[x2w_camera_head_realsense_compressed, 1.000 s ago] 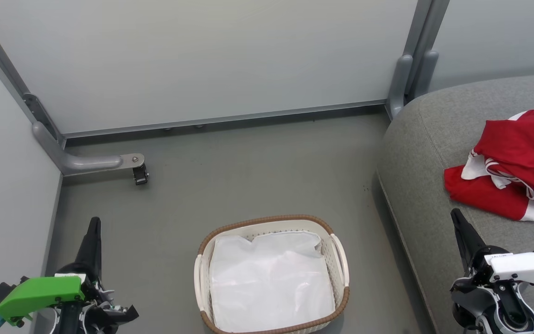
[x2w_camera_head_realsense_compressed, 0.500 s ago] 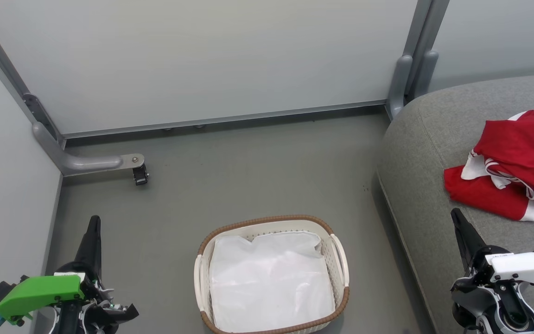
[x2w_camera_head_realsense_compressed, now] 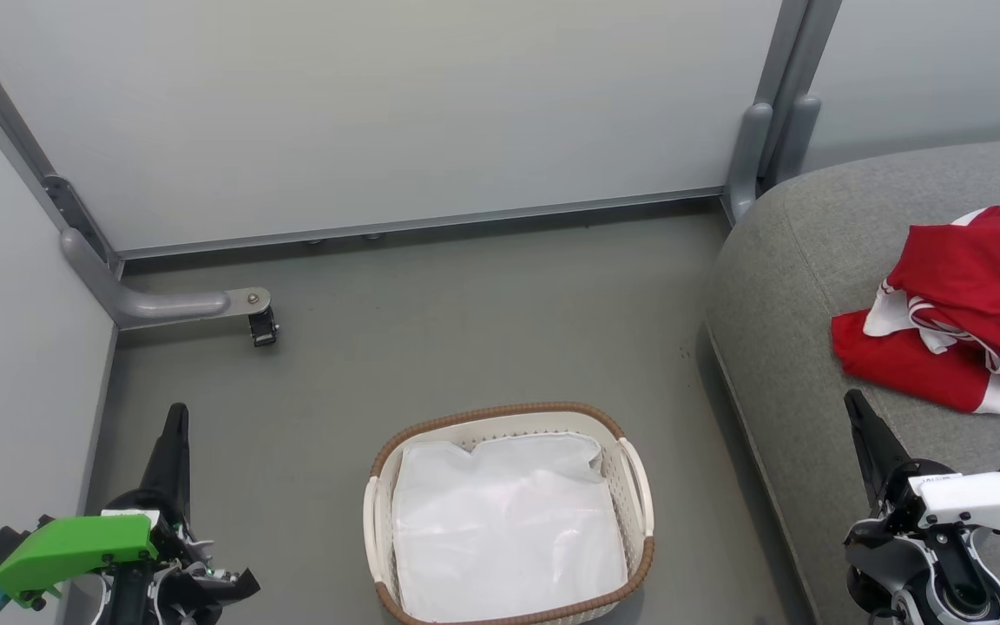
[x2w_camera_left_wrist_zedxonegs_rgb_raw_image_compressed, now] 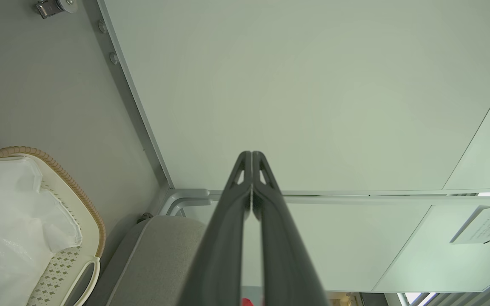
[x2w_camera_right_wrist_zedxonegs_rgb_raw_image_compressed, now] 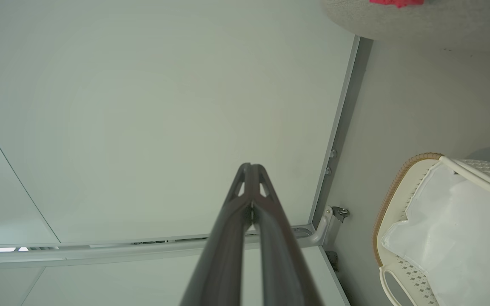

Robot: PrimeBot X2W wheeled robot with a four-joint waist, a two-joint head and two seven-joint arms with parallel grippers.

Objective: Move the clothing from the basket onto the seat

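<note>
My left claw [x2w_camera_head_realsense_compressed: 176, 417] and right claw [x2w_camera_head_realsense_compressed: 854, 404] rest pressed together, empty: clothing [x2w_camera_head_realsense_compressed: 977, 286] lies on the seat [x2w_camera_head_realsense_compressed: 795, 286]; I judge the basket [x2w_camera_head_realsense_compressed: 500, 408] cleared.

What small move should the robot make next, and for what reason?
Probably no new pick; I would leave both hands parked low. The clothing lies on the seat, the basket holds a white liner and no red cloth, and the left hand and right hand are shut and hold nothing. The task looks finished.
</note>
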